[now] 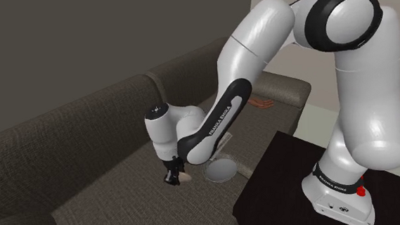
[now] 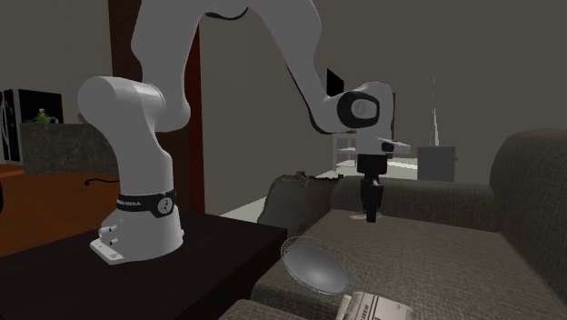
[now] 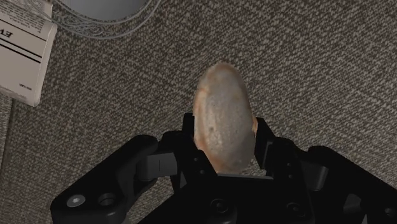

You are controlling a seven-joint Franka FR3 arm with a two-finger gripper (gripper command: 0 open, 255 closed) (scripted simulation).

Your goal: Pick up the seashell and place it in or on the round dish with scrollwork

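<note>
The tool was clenched on the seashell. Its two black fingers pressed the sides of the pale, brown-speckled oval, whose rounded end stuck out beyond the fingertips. In the shoulder view the tool pointed down at the sofa, with the seashell low at the seat cushion. Whether the shell touched the coarse grey-brown fabric could not be told.

Just beyond the shell on the same cushion lay the round dish, clear and shallow with a scrolled rim, apart from the shell. In the shoulder view the dish sat between the tool and the black stand. A white printed box lay touching or just beside the dish's rim.

In the second exterior view the dish and box lay nearest the camera, with the tool behind them. Farther off rose the sofa's backrest and a plain wall.
</note>
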